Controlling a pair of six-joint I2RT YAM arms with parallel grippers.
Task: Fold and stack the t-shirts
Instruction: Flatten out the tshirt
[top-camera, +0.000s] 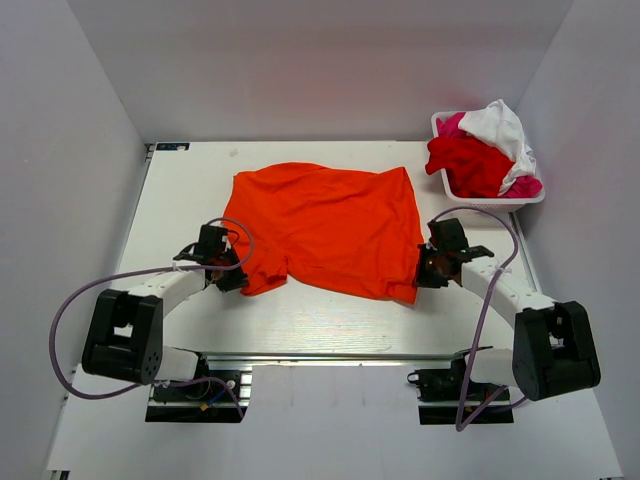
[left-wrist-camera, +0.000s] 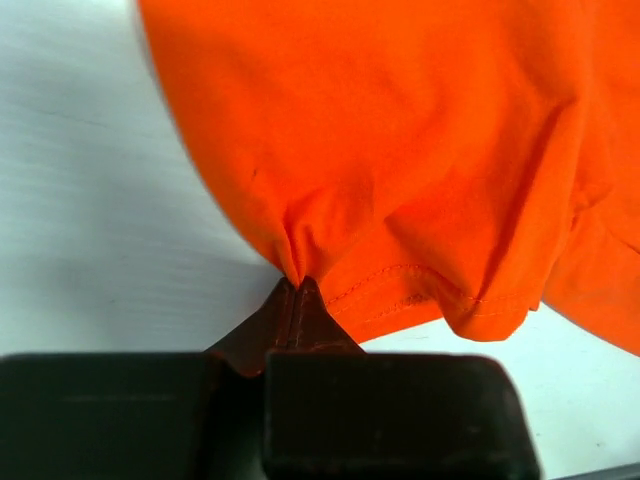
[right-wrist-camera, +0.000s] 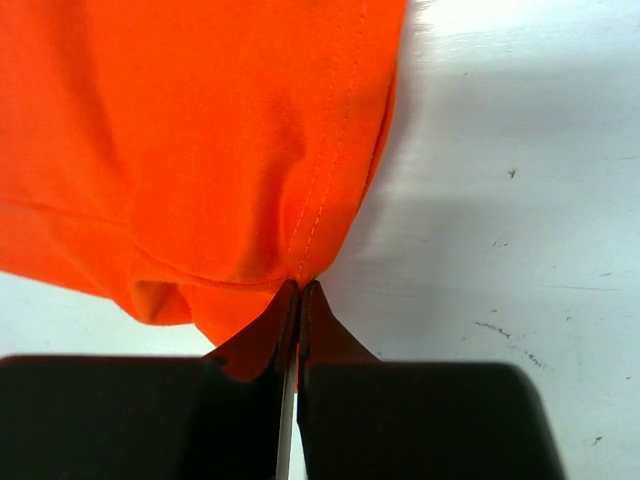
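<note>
Closest to me, the two arm bases sat at the near edge of the table (top-camera: 300, 325), one on each side, with a purple cable (top-camera: 62, 330) looping out wide from the left one. Both arms reached forward and inward, low over the tabletop.

The left gripper (left-wrist-camera: 298, 288) was pinched right down on the orange t-shirt (top-camera: 330, 225), tips meeting with only a thin fold of cloth between them. On the wrist cam it had the near-left edge. The fabric bunched into little pleats right at the tips, and a stitched hem ran off just to the right of the bite.

The right gripper (right-wrist-camera: 298, 292) was the same deal. Its jaws were clamped tight on the shirt's right edge, close to the near-right corner, exactly where a line of stitching came down into the tips. The cloth was puckered there too.

The shirt itself lay spread across the middle of the table between the two grippers, mostly flat but pretty wrinkly.

Further back, at the far right corner, a white basket (top-camera: 447, 182) sat apart from the orange shirt. It held a crumpled pile: a red t-shirt (top-camera: 468, 165) in front, a white t-shirt (top-camera: 500, 125) heaped on top toward the back, and a pink t-shirt (top-camera: 452, 125) peeking out at the edges. I couldn't tell how many were in there.
</note>
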